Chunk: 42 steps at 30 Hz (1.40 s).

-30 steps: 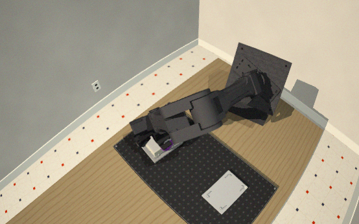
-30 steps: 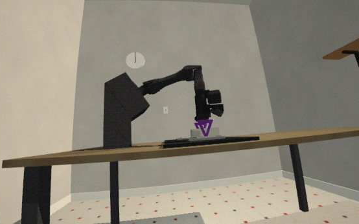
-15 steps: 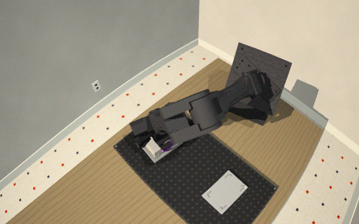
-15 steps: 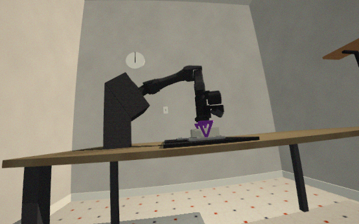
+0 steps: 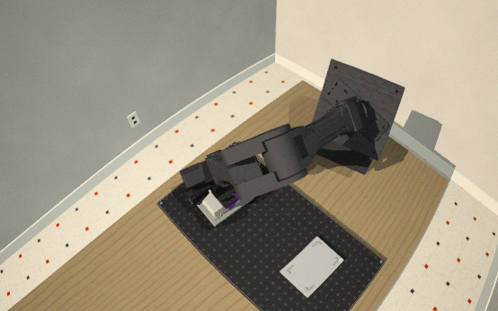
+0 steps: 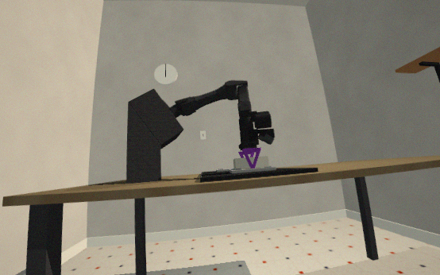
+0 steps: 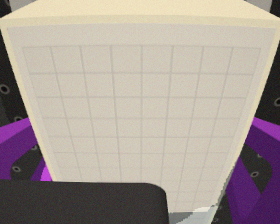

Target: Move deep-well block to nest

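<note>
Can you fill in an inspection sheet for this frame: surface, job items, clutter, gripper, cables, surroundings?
Surface: wooden table carrying a dark perforated mat.
Job's things: cream deep-well block sits on nest N1, under the arm; nest N2 is bare, corner marks visible.
Clutter: nothing seen.
Gripper: the gripper is down over the block, its purple fingers shut on the block's sides; block not yet lifted.
Cables: nothing seen.
Surroundings: dark arm pedestal, grey and cream walls, wall clock, wall outlet, wall shelf, tiled floor.
</note>
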Tool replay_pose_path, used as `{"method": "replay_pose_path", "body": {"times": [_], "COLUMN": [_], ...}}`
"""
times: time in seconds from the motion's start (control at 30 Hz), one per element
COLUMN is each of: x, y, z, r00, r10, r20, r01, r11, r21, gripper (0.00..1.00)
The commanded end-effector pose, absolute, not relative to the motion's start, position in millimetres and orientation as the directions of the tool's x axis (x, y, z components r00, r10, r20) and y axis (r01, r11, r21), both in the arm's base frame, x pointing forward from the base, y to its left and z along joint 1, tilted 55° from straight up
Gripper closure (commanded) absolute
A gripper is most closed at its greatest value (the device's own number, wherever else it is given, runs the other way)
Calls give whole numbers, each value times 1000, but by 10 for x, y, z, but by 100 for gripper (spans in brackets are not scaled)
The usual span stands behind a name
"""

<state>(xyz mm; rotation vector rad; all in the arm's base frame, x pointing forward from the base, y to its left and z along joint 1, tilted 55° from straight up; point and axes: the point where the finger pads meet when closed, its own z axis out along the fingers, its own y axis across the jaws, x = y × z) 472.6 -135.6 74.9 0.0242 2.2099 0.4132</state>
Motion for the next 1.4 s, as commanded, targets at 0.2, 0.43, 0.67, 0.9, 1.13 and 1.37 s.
{"method": "replay_pose_path", "body": {"times": [0.2,0.43,0.67,0.9,1.13,1.37], "x": [4723,4723,4723,4632,4555,4478], "y": [-1387,-1387,-1387,-1420,-1448,-1476], "z": [787,787,787,853,909,966], "r00": [-619,-619,-619,-620,-620,-620], "r10": [163,163,163,163,163,163], "r20": [-768,-768,-768,-768,-768,-768], "r01": [-124,-124,-124,-124,-124,-124], "r11": [946,946,946,946,946,946], "r21": [301,301,301,301,301,301], "gripper": [100,100,100,100,100,100]}}
